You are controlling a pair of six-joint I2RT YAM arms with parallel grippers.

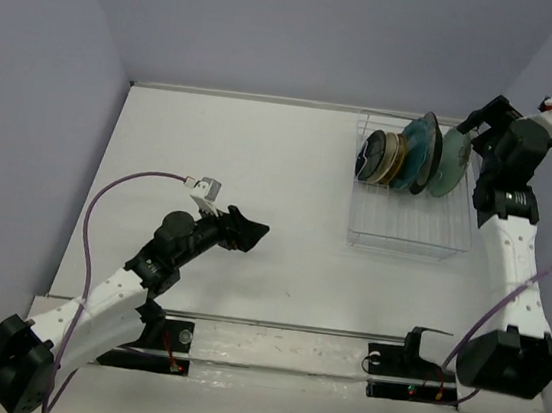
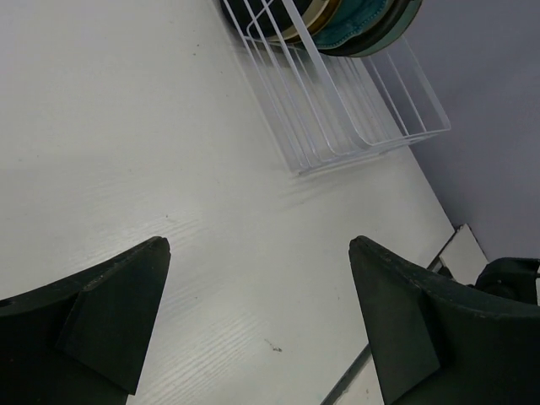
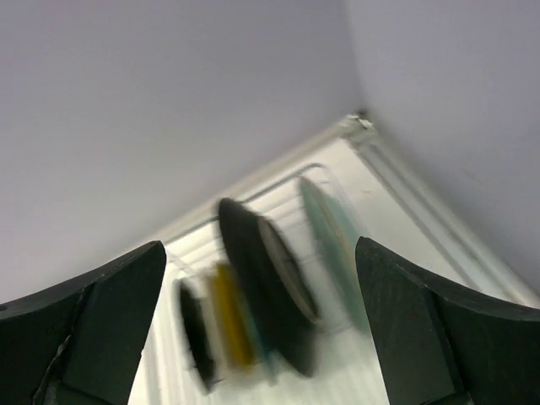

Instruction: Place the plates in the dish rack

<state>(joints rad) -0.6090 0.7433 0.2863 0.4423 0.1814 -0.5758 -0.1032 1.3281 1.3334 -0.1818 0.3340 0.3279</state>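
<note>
The white wire dish rack [image 1: 410,223] stands at the back right of the table. Several plates stand on edge in its far end: a black one [image 1: 370,156], a cream and yellow pair [image 1: 390,160], a teal one [image 1: 422,152] and a mint one [image 1: 455,160]. My right gripper [image 1: 475,125] is open and empty, just above the rack's far right corner. Its wrist view shows blurred plates between the fingers: black [image 3: 194,333], yellow [image 3: 229,325], dark grey [image 3: 266,278], mint [image 3: 331,245]. My left gripper [image 1: 250,231] is open and empty over the bare table, left of the rack.
The near part of the rack [image 2: 337,110] holds no plates. Grey walls close in the table at the back and both sides. A rail [image 1: 281,326] runs along the near edge by the arm bases.
</note>
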